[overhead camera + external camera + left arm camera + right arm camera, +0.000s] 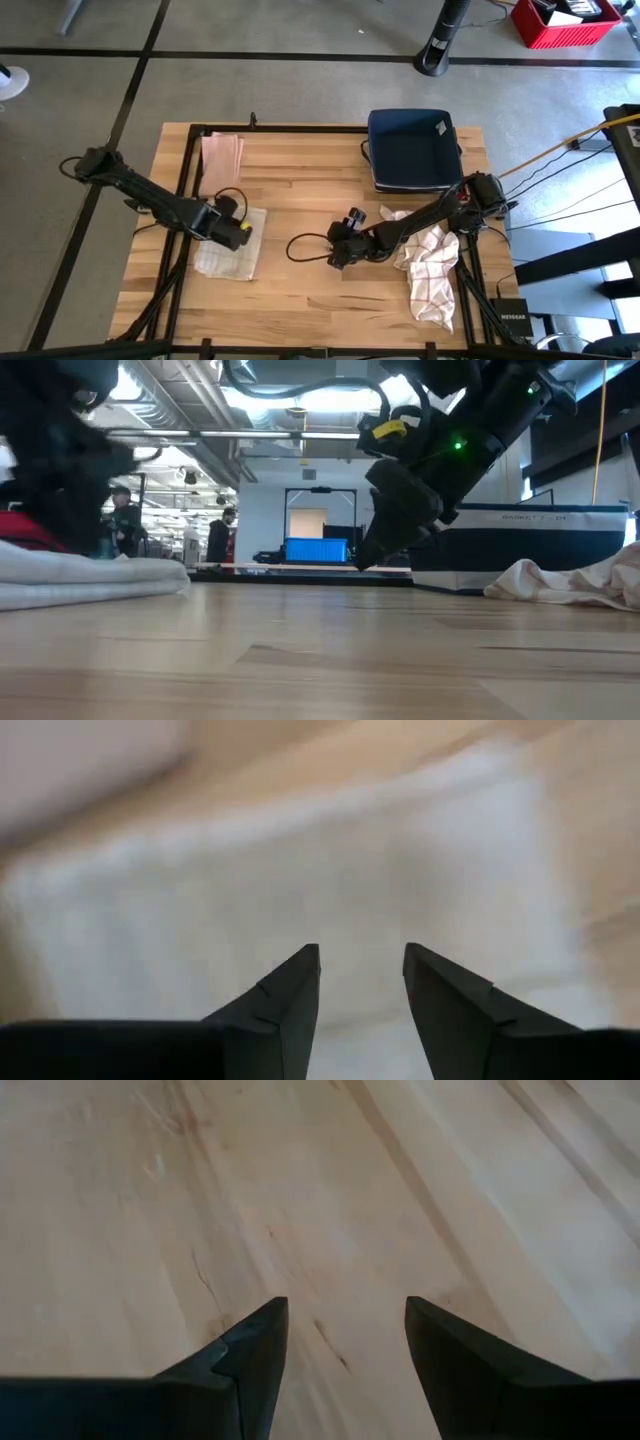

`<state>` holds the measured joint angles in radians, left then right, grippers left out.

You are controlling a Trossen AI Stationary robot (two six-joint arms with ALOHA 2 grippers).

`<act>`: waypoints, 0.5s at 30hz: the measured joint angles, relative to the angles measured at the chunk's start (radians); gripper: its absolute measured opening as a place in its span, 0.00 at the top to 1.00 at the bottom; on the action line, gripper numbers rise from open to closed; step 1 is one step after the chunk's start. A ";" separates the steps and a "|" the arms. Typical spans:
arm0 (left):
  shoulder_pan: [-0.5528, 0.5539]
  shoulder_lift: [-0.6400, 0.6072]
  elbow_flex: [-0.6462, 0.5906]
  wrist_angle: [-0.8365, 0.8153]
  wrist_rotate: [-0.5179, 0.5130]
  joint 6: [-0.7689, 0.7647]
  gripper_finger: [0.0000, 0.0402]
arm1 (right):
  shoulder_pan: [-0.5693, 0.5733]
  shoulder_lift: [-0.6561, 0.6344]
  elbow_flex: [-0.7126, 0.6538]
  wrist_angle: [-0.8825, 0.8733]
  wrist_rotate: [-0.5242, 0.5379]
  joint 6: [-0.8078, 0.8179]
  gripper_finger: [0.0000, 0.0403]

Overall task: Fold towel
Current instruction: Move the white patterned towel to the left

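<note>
A folded white towel [228, 252] lies flat on the table's left half and shows in the low view as a flat stack [90, 578]. My left gripper [240, 234] hovers open just above it, with white cloth under its fingers [362, 965]. A crumpled white checked towel [430, 268] lies in a heap on the right [570, 580]. My right gripper [336, 256] stands open over bare wood [347, 1320] in the table's middle, left of that heap, its tips low above the board [372, 560].
A folded pink towel [222, 156] lies at the far left. A dark blue basket [413, 150] stands at the far right, behind the crumpled towel [540, 540]. Bare wood lies between the two white towels and along the near edge. People stand in the room beyond.
</note>
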<state>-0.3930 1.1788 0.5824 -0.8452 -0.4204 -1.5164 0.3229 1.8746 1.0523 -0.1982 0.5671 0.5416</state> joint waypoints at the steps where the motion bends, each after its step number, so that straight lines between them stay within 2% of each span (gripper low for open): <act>1: 0.000 -0.014 0.001 0.046 -0.040 0.049 0.65 | 0.000 0.008 0.000 0.019 -0.001 -0.003 0.49; 4: 0.005 -0.026 0.003 0.220 -0.072 0.290 0.65 | -0.002 0.014 0.000 0.042 -0.019 -0.030 0.49; 6: 0.005 -0.015 -0.003 0.339 -0.039 0.458 0.65 | -0.002 0.015 0.000 0.053 -0.018 -0.046 0.49; 8: 0.005 0.006 -0.010 0.381 0.008 0.561 0.65 | -0.002 0.015 0.000 0.083 -0.020 -0.065 0.49; 11: 0.006 0.048 -0.022 0.358 0.065 0.592 0.65 | -0.002 0.015 0.000 0.106 -0.025 -0.087 0.49; 15: 0.006 0.095 -0.047 0.234 0.106 0.515 0.65 | -0.002 0.015 0.000 0.105 -0.028 -0.098 0.49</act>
<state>-0.3874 1.2737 0.5358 -0.6116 -0.3145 -1.0016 0.3206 1.8900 1.0523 -0.0937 0.5392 0.4435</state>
